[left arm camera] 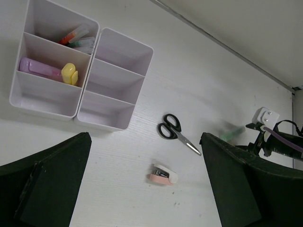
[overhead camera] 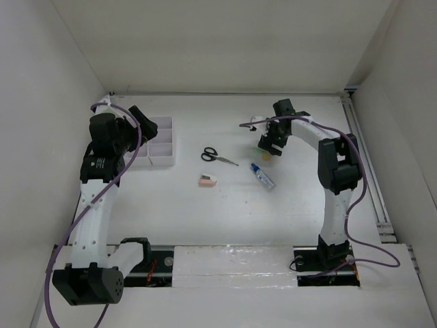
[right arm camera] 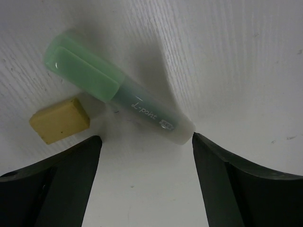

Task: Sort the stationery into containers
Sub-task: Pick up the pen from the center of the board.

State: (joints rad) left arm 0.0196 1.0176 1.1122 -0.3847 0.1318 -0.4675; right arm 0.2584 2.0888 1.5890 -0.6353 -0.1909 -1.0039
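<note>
Under the right hand (right arm camera: 146, 142) — green highlighter (right arm camera: 118, 97), mostly hidden from above.

Glossy plastic green highlighter (right arm camera: 118, 97), wood-grain table (right arm camera: 236, 56)

The white arms (overhead camera: 92, 212) have black joints (overhead camera: 102, 147), purple cables (left arm camera: 286, 141), perhaps logos.

One pair of scissors (overhead camera: 218, 156) lay out on the worktop (overhead camera: 205, 212), along with one pink-and-white stapler (overhead camera: 207, 181) and one blue-capped tube (overhead camera: 262, 175). Far right, there was one green highlighter (right arm camera: 118, 94) and one small yellow block (right arm camera: 59, 119) beside it. Two white organiser trays (left arm camera: 113, 125), six compartments counted. Inside were one purple highlighter (left arm camera: 38, 68), one yellow highlighter (left arm camera: 69, 74), and a few thin pens (left arm camera: 75, 35), too bunched to number.
</note>
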